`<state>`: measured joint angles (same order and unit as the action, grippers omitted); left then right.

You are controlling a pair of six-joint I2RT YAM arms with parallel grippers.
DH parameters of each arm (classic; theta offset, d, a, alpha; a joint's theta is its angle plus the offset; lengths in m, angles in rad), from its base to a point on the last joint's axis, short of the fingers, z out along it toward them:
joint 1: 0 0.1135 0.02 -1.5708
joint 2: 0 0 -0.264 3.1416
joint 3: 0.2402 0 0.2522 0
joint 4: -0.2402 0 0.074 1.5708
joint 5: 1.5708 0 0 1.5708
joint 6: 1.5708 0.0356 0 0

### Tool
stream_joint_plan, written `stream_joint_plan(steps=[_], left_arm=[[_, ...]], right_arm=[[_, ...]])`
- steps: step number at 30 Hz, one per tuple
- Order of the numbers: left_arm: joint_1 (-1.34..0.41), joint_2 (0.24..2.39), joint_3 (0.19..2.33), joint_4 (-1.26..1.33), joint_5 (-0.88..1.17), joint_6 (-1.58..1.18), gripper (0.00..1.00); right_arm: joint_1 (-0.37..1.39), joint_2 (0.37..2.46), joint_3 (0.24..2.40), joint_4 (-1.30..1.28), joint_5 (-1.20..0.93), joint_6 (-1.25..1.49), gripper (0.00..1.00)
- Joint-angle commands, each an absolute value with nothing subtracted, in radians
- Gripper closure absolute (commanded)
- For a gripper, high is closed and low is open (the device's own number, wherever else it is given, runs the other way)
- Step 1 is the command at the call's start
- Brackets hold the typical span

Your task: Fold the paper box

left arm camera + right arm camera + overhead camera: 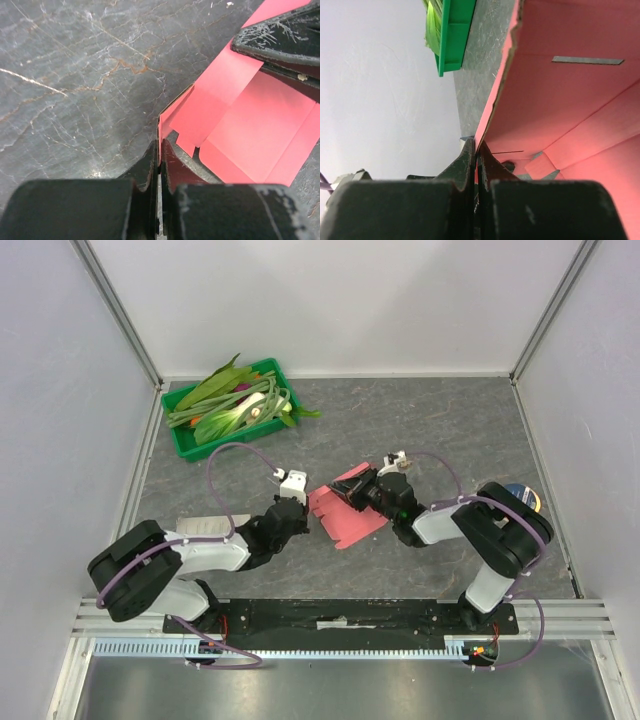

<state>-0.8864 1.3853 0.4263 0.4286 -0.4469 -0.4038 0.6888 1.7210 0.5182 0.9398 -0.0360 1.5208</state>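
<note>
While the grey table [450,430] carries the green tray [200,452] at its far-left corner, I see the paper box [345,520] mid-table between both arms, left gripper [160,152] pinched shut on its left edge flap, right gripper [476,150] pinched on the back wall.

A dark grey tabletop [440,420] with pale, marble-like veins and scratches fills the floor of the cell. Plain white walls [330,300] close it in at the back and both sides, joined by slanting aluminium posts [120,310] at the corners. A ribbed metal rail [350,650] runs along the near edge, under even, soft light
</note>
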Motion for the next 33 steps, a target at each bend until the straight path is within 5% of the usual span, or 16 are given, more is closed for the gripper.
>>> stream_joint_plan(steps=[1, 10, 16, 33], left_arm=[[-0.877, 1.322, 0.411, 0.573, -0.517, -0.233, 0.98], [-0.877, 1.347, 0.368, 0.655, -0.457, -0.144, 0.98], [-0.879, 1.384, 0.377, 0.689, -0.417, -0.166, 0.98], [-0.879, 1.443, 0.296, 0.836, -0.382, -0.098, 0.98]], right_arm=[[0.66, 1.664, 0.58, 0.649, -0.087, 1.314, 1.0], [0.634, 1.689, 0.695, 0.477, -0.139, 1.14, 1.0], [0.64, 1.755, 0.675, 0.719, -0.228, 1.21, 0.83], [0.555, 1.793, 0.609, 0.963, -0.314, 1.41, 0.62]])
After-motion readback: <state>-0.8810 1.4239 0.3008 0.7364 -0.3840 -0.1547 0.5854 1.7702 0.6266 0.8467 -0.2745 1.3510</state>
